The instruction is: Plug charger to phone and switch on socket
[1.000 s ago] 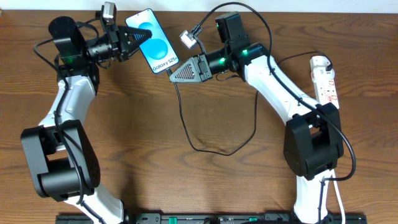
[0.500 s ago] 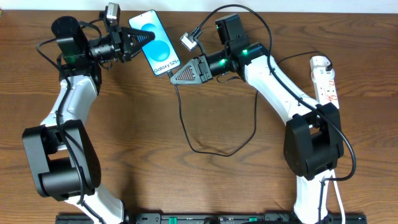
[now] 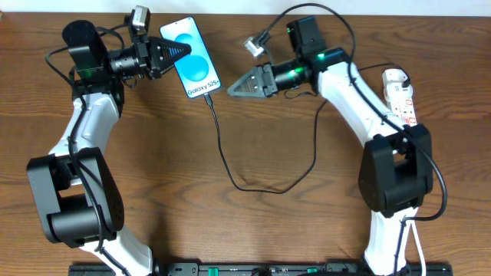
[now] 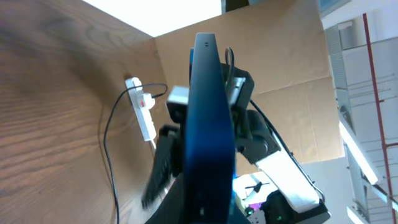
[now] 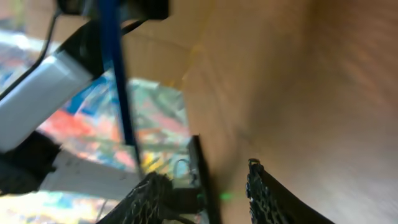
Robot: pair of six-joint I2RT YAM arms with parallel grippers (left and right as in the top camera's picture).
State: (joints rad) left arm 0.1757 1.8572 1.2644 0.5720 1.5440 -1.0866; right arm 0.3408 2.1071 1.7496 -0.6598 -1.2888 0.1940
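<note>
My left gripper (image 3: pixel 178 54) is shut on the phone (image 3: pixel 193 67) and holds it by its upper left side, screen up, at the back of the table. The phone shows edge-on in the left wrist view (image 4: pixel 208 124). The charger, a thin black cable (image 3: pixel 222 153), meets the phone's lower edge and loops down and back up to the right. My right gripper (image 3: pixel 232 90) is open and empty, a short way right of the phone's lower end. In the right wrist view its jaws (image 5: pixel 208 186) stand apart with nothing between them. The socket, a white power strip (image 3: pixel 403 96), lies at the far right.
The cable's loop lies across the middle of the wooden table (image 3: pixel 192 215). The power strip (image 4: pixel 143 112) and the cable (image 4: pixel 109 155) also show in the left wrist view, with a cardboard wall (image 4: pixel 286 68) behind. Both arm bases stand at the front edge.
My right gripper has drawn back to the right, away from the phone's lower end. The cable end stays at the phone. The left gripper and phone shifted slightly.
</note>
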